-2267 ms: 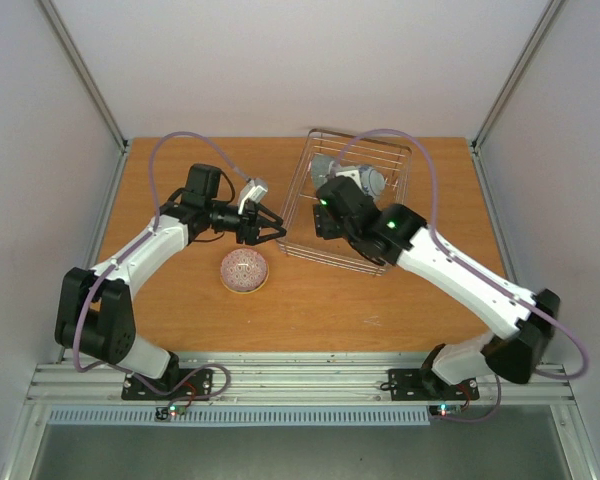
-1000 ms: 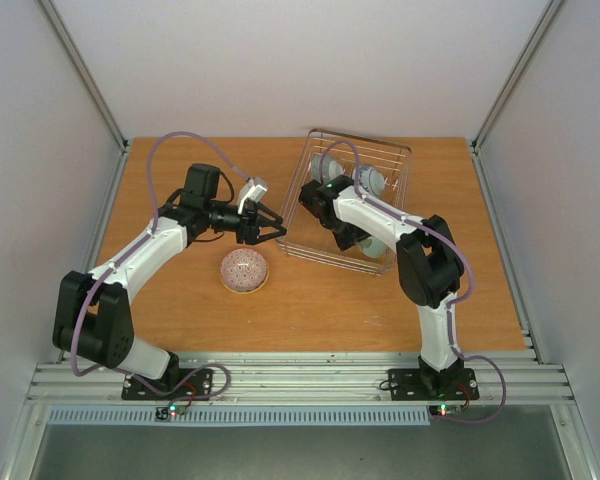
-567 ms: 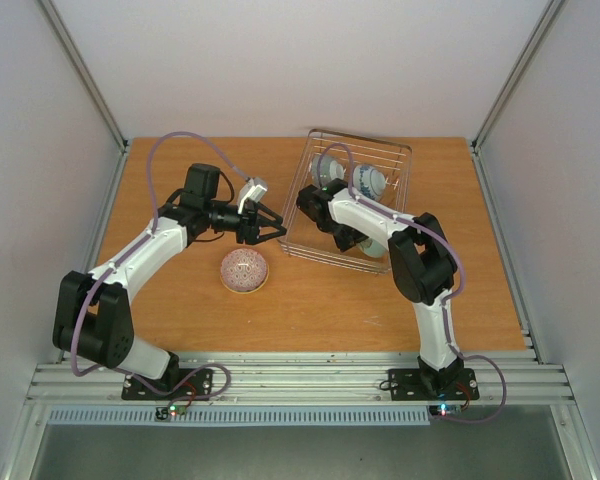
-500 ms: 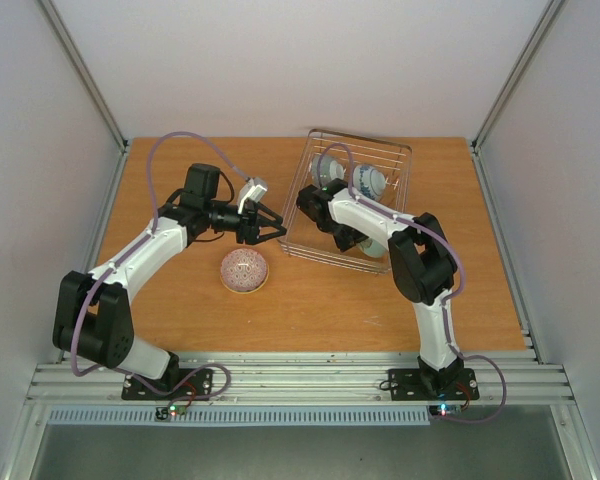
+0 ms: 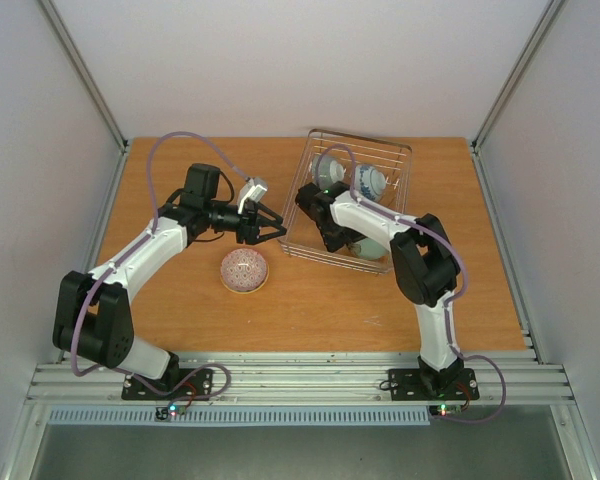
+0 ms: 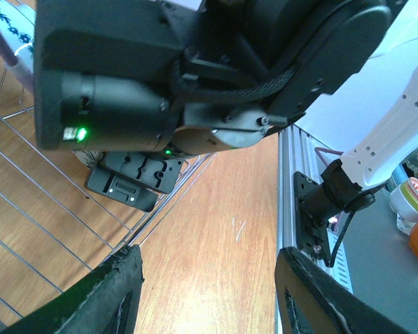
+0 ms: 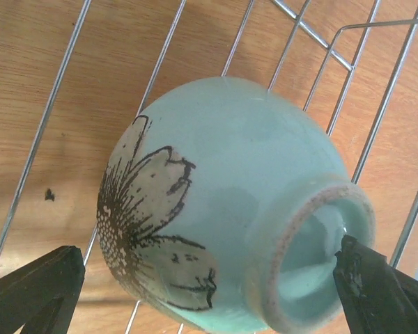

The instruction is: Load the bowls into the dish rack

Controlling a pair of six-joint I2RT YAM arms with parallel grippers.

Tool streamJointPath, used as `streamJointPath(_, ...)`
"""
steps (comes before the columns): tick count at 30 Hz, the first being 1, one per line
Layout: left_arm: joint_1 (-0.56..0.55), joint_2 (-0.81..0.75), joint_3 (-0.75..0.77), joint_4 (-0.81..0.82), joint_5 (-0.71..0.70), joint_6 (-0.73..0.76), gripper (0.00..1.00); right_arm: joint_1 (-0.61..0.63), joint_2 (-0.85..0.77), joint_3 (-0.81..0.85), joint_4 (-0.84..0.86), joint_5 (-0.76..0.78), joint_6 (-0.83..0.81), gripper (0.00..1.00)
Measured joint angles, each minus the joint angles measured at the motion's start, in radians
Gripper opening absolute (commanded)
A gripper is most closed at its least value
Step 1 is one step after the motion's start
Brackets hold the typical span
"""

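The dish rack (image 5: 362,140) stands at the back right of the table. In it are a blue-and-white bowl (image 5: 369,181), a grey bowl (image 5: 326,168) and a pale green bowl (image 5: 372,248). In the right wrist view the green bowl (image 7: 223,202), with a black flower on it, lies on its side on the rack wires (image 7: 164,49). My right gripper (image 7: 205,292) is open, its fingers spread on either side of that bowl. A pink patterned bowl (image 5: 244,271) sits upright on the table. My left gripper (image 5: 267,229) hovers open and empty by the rack's left side, above and behind the pink bowl.
The right arm's wrist (image 6: 160,90) fills the top of the left wrist view, over the rack's corner (image 6: 28,229). A metal rail (image 5: 300,380) runs along the table's near edge. Slanted frame posts (image 5: 85,75) flank the back corners.
My right gripper has opened wider around the green bowl, which now lies in the rack, and the right arm has come down. The left arm has not moved.
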Motion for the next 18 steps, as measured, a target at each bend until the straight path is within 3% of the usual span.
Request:
streamJointPath(9,0.0,0.0,0.0,0.0,-0.025,0.0,0.53,0.0,-0.186,-0.045,0.095,-0.056,-0.035,0.99)
streamJointPath(11,0.0,0.0,0.0,-0.008,-0.05,0.008,0.48,0.0,-0.231,-0.061,0.121,-0.06,-0.038,0.99)
streamJointPath(14,0.0,0.0,0.008,-0.055,-0.132,0.045,0.39,0.0,-0.304,-0.108,0.166,-0.086,-0.048,0.99)
streamJointPath(18,0.0,0.013,0.08,-0.188,-0.328,0.159,0.38,-0.001,-0.417,-0.205,0.25,-0.17,-0.06,0.94)
